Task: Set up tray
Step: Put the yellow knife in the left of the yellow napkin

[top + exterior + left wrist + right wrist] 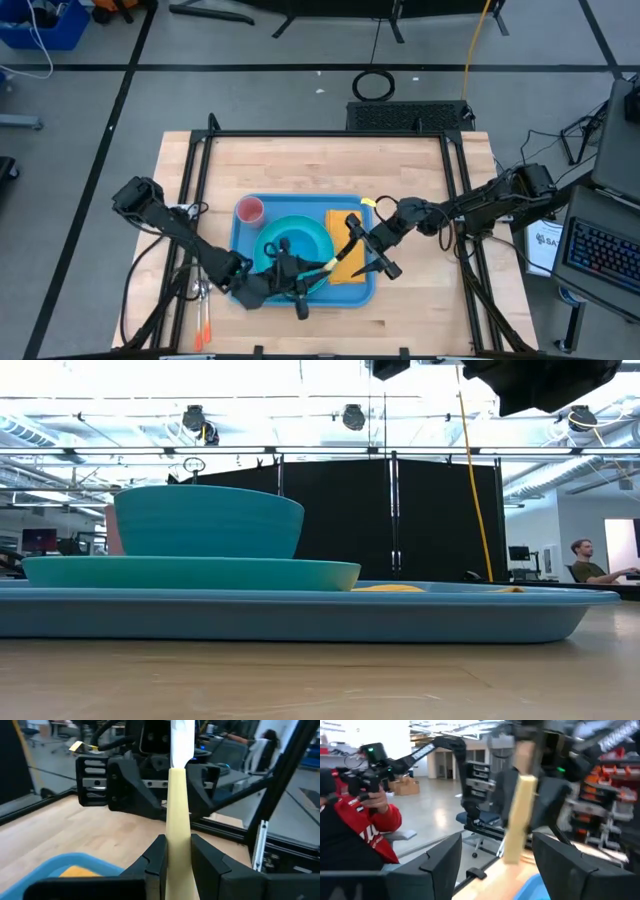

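The blue tray (pixel 300 290) lies in the middle of the table and carries a cyan plate (pixel 310 235) with a teal bowl (pixel 278 245) on it. A yellow napkin (pixel 345 262) lies flat at the tray's right end. Above the tray's near edge my left gripper (pixel 303 274) is shut on a pale yellow utensil (pixel 179 820). The utensil's free end (pixel 520 815) stands between the wide-apart fingers of my right gripper (pixel 366 250), which is open over the napkin and touches nothing. My left gripper pinches the utensil's pale handle (pixel 178 865) between its two fingers. The fingers come about level from the table's left and lie across the handle, which stands roughly upright between them. The utensil is lifted clear, above the tray.
A pink cup (pixel 249 210) stands in the tray's far left corner. Orange-handled utensils (pixel 203 325) lie by the table's near left edge. Black frame rails (pixel 455 200) run along the table's sides. A person in a red sleeve (pixel 375 827) shows beyond the table.
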Controlling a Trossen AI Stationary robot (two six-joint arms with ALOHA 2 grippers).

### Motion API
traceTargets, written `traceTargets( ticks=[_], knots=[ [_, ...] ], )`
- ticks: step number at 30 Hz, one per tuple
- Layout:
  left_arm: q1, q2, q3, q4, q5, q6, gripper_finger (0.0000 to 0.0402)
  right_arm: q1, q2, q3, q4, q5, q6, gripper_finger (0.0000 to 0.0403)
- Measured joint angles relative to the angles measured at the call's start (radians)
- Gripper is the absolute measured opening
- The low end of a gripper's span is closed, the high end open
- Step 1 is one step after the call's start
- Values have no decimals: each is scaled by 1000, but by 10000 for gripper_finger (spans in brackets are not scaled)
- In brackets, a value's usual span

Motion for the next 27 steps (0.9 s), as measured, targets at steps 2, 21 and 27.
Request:
traceTargets(
  ticks=[2,21,27],
  knots=[
    [20,0,0,15,54,10,65,12,1,0,-3,0,-32,233],
    [84,0,0,96,298,63,65,36,1,14,114,42,-102,215],
    [123,0,0,112,370,71,65,36,1,25,101,76,-107,202]
  ],
)
